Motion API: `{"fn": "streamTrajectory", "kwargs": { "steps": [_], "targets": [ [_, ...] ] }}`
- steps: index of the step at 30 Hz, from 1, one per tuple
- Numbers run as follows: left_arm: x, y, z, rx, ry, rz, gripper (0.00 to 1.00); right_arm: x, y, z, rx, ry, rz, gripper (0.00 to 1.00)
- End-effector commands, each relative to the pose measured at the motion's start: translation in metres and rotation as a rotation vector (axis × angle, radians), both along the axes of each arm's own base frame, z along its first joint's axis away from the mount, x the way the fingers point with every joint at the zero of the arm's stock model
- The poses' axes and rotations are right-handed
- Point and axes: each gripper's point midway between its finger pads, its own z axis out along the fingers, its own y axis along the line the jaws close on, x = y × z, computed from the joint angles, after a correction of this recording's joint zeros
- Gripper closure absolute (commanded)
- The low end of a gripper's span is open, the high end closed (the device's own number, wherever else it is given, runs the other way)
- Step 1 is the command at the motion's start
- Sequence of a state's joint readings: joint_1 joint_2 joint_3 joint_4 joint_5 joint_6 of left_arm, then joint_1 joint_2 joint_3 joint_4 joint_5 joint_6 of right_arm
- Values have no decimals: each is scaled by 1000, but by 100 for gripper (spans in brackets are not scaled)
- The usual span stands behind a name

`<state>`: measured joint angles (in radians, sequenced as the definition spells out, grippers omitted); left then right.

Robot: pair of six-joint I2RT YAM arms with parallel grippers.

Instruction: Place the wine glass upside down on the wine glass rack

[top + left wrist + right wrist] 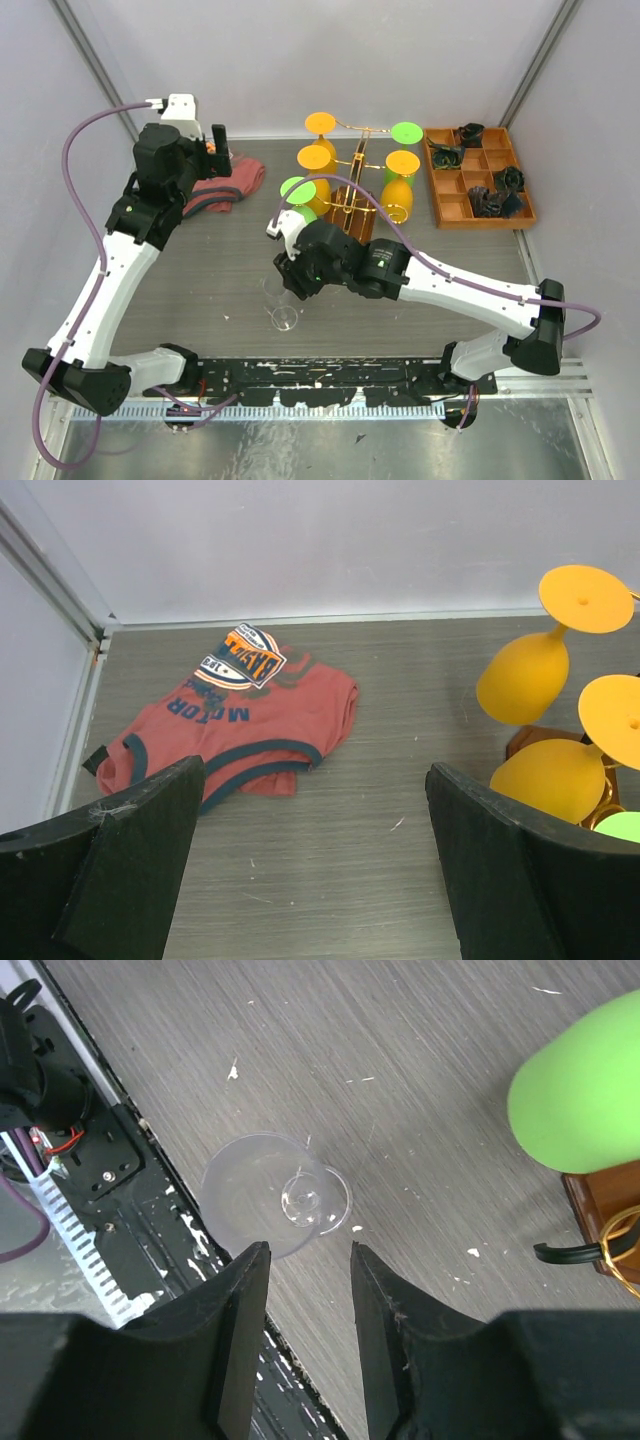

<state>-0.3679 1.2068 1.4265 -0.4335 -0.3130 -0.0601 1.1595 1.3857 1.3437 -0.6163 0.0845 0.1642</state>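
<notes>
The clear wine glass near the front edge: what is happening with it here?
The right gripper hangs open above the clear wine glass, which stands on the table, not gripped. The rack carries orange glasses and green glasses upside down. The left gripper is open at the back, near a red shirt.

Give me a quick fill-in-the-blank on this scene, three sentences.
The clear wine glass sits on the table below the ____ claw.
The left claw is open above a ____ shirt.
The glasses hanging on the wine glass rack are orange and ____.
Missing words: right, red, green.
</notes>
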Motion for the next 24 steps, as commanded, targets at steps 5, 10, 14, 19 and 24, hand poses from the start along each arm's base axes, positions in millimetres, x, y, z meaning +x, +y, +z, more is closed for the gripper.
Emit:
{"fn": "streamTrajectory", "kwargs": {
  "steps": [5,10,14,19,24],
  "targets": [
    [-8,8,-1,-8,5,27,2,0,17,14,53,-1,-7,56],
    [-10,8,-2,-6,5,27,2,6,24,5,28,-5,-19,56],
    [-9,8,-4,-7,8,26,2,10,29,0,8,-14,-21,60],
    [-9,6,-7,-14,15,20,2,14,24,2,-14,-39,-29,87],
    [-7,9,-13,-42,37,57,2,27,6,16,-44,-110,-106,99]
  ]
}}
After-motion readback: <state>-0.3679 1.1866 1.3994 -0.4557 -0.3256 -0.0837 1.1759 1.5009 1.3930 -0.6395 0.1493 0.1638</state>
